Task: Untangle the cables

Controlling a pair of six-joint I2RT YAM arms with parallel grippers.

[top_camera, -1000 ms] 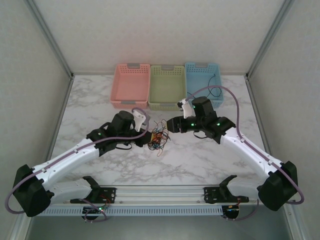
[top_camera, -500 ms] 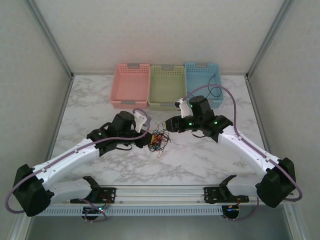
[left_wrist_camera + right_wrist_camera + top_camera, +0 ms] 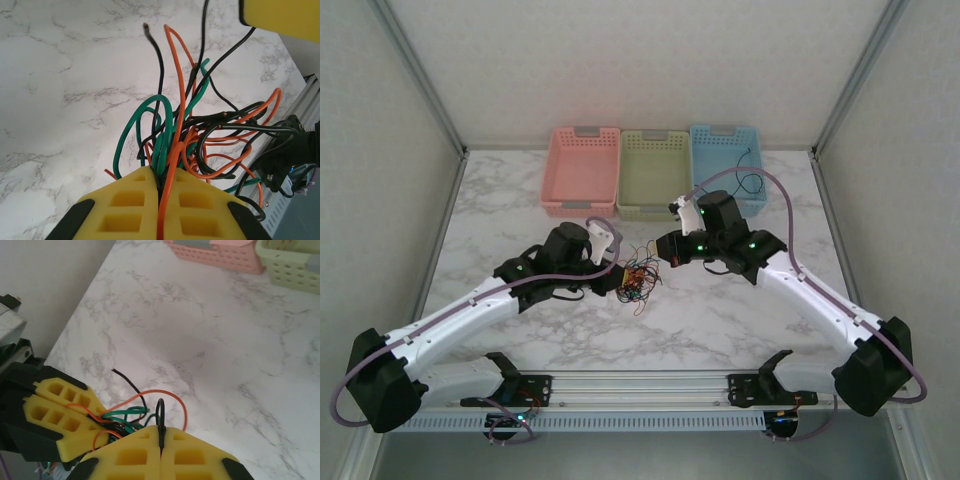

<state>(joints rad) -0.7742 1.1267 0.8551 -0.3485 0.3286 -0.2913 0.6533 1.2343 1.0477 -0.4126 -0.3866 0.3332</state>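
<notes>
Tangle first: the knot of thin black, orange and green cables (image 3: 638, 278) sits near the middle of the white marble table (image 3: 720, 310), directly between our two arms. Our left gripper (image 3: 159, 177) is clamped on a whole sheaf of green, orange and black strands, which fan out beyond its yellow fingertips. Our right gripper (image 3: 161, 429) is pinched together on a single black strand (image 3: 160, 412), which loops just past its tips and runs back toward the knot. The two grippers face each other almost tip to tip, so the line between them runs left to right across the table. We judge that drawing the right one away along that line is what would free the strand. The left arm is closer to the knot. At the far edge stand a pink plastic basket (image 3: 552, 170), a green plastic basket (image 3: 650, 211) and a blue plastic basket (image 3: 696, 160). The blue one holds a loose black wire (image 3: 750, 182), while the other two show bare floors.
</notes>
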